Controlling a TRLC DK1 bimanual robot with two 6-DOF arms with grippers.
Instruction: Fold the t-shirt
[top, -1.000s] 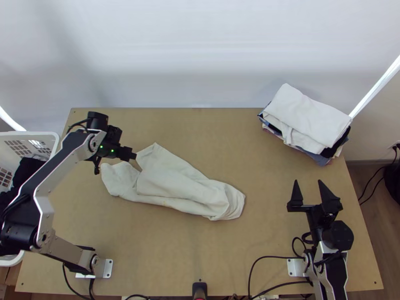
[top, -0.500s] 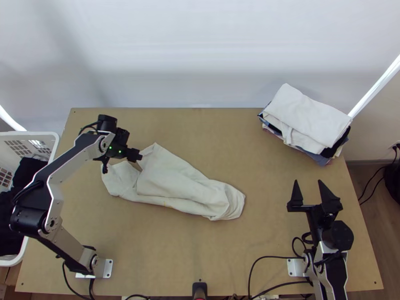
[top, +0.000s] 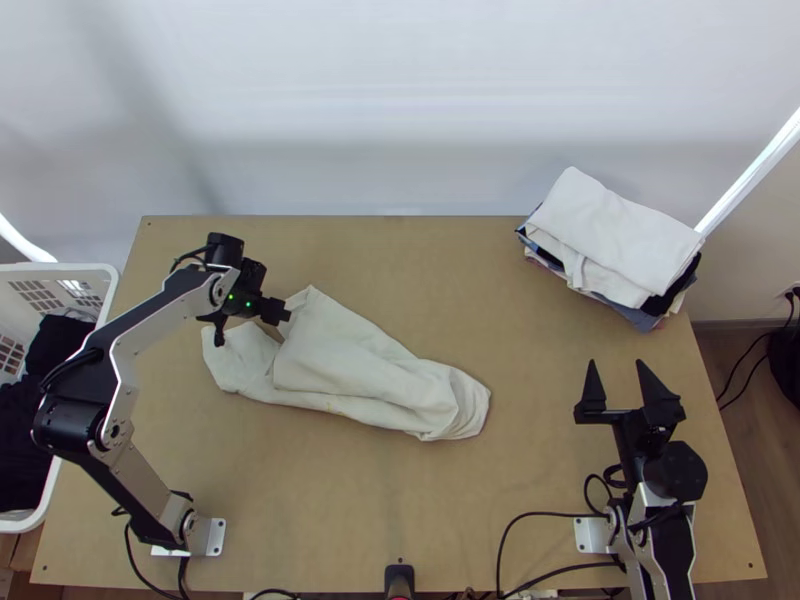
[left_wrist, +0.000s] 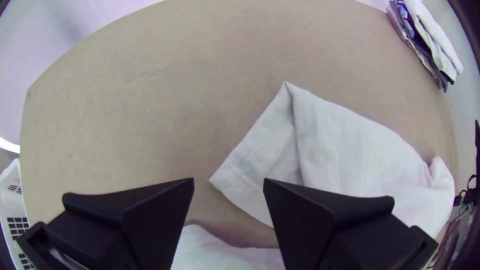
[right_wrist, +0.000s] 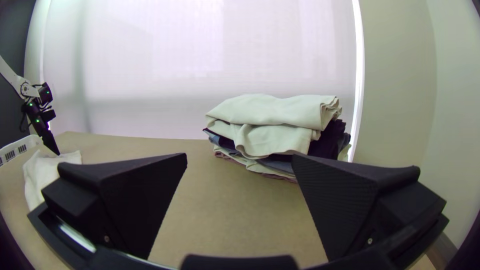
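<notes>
Left end effector (top: 280, 311) and right end effector (top: 616, 365) are standing wide; folded multicoloured cloth stack (top: 622, 235) and white plastic basket (top: 65, 268) are flanking bunched off-white t-shirt (top: 345, 360).

From high over its near edge, the table (top: 480, 280) is seen steeply. In the left wrist view, the shirt (top: 350, 365) is faced downward, close; in the right, the stack (top: 620, 235) is faced almost levelly, shared with the left's upper right.

Looks bright, glowing through the pale screen (right_wrist: 150, 60) behind the table (top: 540, 330); casts soft shadows; bends and darkens toward wrist-view corners.
</notes>
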